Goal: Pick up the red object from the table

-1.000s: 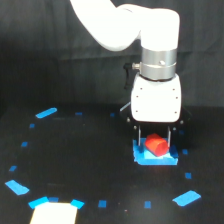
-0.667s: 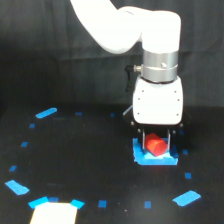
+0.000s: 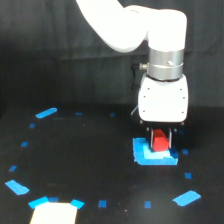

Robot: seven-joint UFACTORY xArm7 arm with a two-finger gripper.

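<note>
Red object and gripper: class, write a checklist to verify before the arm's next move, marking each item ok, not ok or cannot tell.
1. Gripper directly over the red object: ok.
2. Fingers straddle the red object on both sides: ok.
3. Jaws closed firmly on it: cannot tell.
4. Red object sits on the blue square patch on the table: ok.
5. Nothing else crowding the gripper: ok.

So the square patch (image 3: 154,155) sits on the tabletop (image 3: 90,165), toward the exterior view's right. The block (image 3: 160,140) is on that patch, tucked right between the gripper (image 3: 160,136) fingers (image 3: 150,134), with the arm's body straight above it. Tape marks (image 3: 46,113) ring the tabletop, mostly off to the exterior view's left and along the near edge.
</note>
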